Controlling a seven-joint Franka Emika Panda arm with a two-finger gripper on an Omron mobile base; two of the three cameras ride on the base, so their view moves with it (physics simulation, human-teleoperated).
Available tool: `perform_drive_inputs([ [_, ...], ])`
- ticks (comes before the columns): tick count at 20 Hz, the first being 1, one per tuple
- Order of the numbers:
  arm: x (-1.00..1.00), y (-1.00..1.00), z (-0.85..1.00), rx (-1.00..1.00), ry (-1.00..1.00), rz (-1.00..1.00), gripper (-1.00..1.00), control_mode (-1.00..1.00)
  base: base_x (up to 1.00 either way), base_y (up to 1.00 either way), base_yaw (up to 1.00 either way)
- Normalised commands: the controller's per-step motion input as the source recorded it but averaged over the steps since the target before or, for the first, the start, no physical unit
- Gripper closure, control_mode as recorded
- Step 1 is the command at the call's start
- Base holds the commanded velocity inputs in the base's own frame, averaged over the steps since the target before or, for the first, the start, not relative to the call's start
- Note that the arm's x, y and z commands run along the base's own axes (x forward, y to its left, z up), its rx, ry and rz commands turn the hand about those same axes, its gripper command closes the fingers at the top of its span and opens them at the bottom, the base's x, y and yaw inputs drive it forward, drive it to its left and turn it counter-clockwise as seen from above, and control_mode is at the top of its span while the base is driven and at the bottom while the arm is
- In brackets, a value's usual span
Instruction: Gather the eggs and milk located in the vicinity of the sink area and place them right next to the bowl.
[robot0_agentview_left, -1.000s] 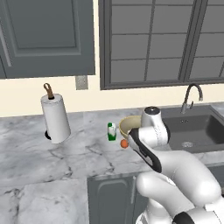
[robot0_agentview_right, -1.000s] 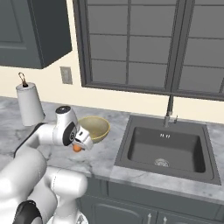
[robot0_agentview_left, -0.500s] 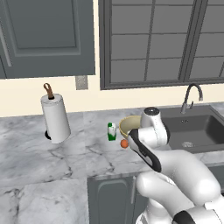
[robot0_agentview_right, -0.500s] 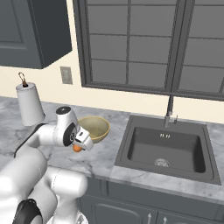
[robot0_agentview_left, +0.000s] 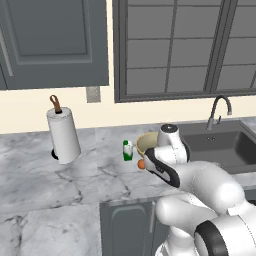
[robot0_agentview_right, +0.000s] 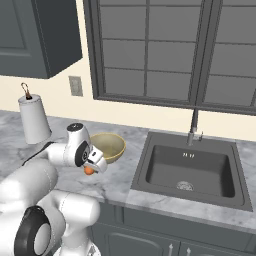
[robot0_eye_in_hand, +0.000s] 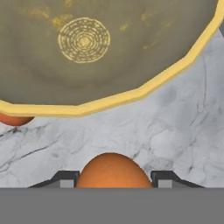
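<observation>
An orange-brown egg sits between my gripper's two dark fingertips, and the gripper is shut on it. The egg hangs low over the marble counter, just in front of the tan-yellow bowl. The bowl's rim lies close ahead of the held egg. A second egg rests on the counter, half hidden under the bowl's edge. The milk carton stands just left of the bowl. From the right base view, the gripper holds the egg in front of the bowl.
A tall paper towel roll stands at the left of the counter. The dark sink with its curved faucet lies to the right of the bowl. Open marble counter stretches left and front of the bowl.
</observation>
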Motion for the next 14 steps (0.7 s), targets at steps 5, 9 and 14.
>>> perform_drive_inputs([
  [5, 0.00, 0.11, -0.34, 0.00, 0.00, 0.00, 1.00, -1.00, 0.00, 0.00, 0.00],
  [9, 0.00, 0.11, -0.21, 0.00, -0.01, 0.00, 1.00, -1.00, 0.00, 0.00, 0.00],
  [14, 0.01, 0.03, -0.20, 0.00, -0.10, 0.00, 1.00, -1.00, 0.00, 0.00, 0.00],
])
